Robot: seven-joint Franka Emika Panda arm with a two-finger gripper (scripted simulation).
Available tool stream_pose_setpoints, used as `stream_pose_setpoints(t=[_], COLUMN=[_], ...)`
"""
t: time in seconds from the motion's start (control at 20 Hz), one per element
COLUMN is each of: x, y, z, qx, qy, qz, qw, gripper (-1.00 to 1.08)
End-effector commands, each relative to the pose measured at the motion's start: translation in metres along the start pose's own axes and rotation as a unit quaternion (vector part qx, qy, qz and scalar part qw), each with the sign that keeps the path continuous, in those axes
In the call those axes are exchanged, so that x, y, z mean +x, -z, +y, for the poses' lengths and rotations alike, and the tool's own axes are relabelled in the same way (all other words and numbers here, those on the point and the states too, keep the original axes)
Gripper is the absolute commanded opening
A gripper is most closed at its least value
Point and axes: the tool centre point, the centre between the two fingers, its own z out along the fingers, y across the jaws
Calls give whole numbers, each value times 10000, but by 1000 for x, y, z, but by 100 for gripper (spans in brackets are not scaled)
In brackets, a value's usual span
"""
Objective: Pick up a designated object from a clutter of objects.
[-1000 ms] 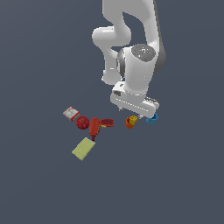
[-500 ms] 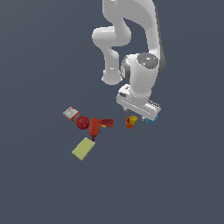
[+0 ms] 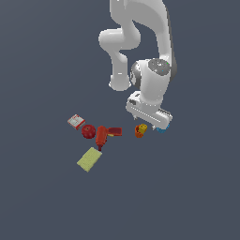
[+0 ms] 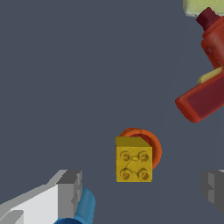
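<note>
Yellow block [image 4: 134, 163]: small, rigid, 4 studs on top, judged light and smooth-sided. Lodged against the orange cup [image 4: 148, 142], near the blue cup [image 4: 83, 208]. Gripper [image 4: 140, 188] held open above it. Grip advised across 2 flat opposite sides, clear of the cup.

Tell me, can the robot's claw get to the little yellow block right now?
Probably yes. The gripper is open above the yellow block, nothing covering it, though the orange cup touches it.
</note>
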Motion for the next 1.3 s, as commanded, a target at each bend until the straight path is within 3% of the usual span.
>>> stream_pose_setpoints(t=[0.0, 0.8, 0.85, 1.25], x=[0, -1, -1, -1], y=[-2, -50, -50, -50], z=[0, 0, 0, 0], qx=[0, 3, 3, 3], qy=[-1, -15, -15, -15], qz=[0, 0, 0, 0], qw=[10000, 10000, 10000, 10000], gripper=[100, 100, -100, -100])
